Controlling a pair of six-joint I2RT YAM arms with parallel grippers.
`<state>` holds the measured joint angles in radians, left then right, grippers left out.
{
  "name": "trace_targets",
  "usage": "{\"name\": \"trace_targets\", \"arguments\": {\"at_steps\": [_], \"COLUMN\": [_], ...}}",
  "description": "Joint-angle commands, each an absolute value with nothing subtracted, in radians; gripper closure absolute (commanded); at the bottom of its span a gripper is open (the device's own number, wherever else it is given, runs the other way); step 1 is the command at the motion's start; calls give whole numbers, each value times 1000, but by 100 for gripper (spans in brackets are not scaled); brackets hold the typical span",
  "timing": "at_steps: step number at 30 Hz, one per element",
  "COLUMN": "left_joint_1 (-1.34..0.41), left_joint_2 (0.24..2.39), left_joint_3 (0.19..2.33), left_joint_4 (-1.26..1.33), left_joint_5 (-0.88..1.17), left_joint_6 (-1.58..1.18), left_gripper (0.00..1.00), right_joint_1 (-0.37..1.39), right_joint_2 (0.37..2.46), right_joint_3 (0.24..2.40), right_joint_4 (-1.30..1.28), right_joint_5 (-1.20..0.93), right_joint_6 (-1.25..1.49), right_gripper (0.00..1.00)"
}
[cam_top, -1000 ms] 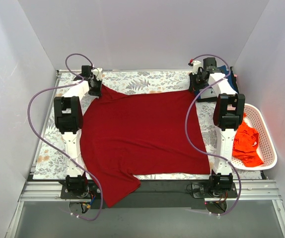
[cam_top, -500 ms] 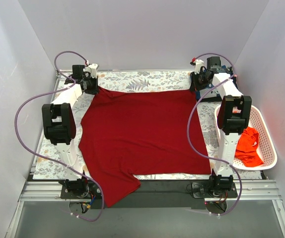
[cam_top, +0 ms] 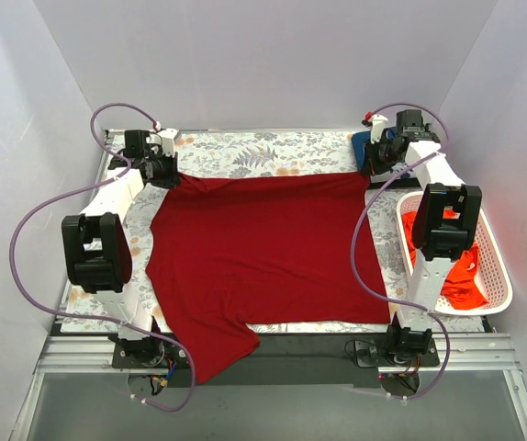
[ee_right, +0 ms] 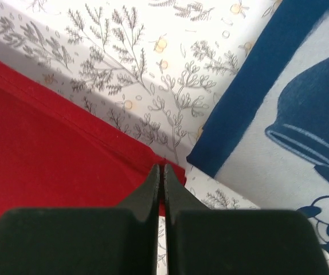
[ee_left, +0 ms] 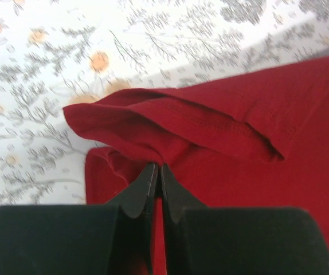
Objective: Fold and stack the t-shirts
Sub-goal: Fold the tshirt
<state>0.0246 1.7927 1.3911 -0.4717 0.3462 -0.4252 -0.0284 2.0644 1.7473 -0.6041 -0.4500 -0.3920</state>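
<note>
Arms spread outward; left gripper (ee_left: 157, 167), right gripper (ee_right: 160, 167) clamp dark red t-shirt (cam_top: 263, 248).

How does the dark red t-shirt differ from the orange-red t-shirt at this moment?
The dark red t-shirt lies spread on the floral cloth; the orange-red t-shirt sits crumpled in the white basket. The left gripper and right gripper, jaws shut, pinch the dark red t-shirt's far corners; neither gripper holds the orange-red t-shirt. Both look plain, without print.

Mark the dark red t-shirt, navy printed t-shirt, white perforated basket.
dark red t-shirt (cam_top: 263, 248), top view, centre.
navy printed t-shirt (ee_right: 250, 86), right wrist view, blue margin.
white perforated basket (cam_top: 495, 262), top view, right rim.
</note>
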Motion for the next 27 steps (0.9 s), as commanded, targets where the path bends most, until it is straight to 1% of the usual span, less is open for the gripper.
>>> {"name": "trace_targets", "arguments": {"at_steps": [1, 6, 11, 18, 27], "left_joint_1": [31, 29, 20, 14, 14], "left_joint_2": [1674, 1606, 1583, 1658, 1715], "left_joint_3": [1342, 1243, 1154, 1082, 1088], "left_joint_4": [-528, -572, -574, -543, -535], "left_joint_5": [371, 339, 318, 258, 232], "left_joint_6": [-420, -430, -439, -462, -440], "left_gripper": [100, 100, 100, 100, 100], "right_joint_1": [-35, -35, -37, -35, -35], "right_joint_2": [2014, 1983, 1971, 1996, 2023], "right_joint_3": [1710, 1637, 1575, 1517, 1479], "right_joint_4": [-603, -614, -618, -617, -618], "right_joint_5": [-465, -485, -476, -465, -443], "right_joint_6": [-440, -488, -540, -558, -574], "right_gripper": [99, 99, 99, 99, 99]}}
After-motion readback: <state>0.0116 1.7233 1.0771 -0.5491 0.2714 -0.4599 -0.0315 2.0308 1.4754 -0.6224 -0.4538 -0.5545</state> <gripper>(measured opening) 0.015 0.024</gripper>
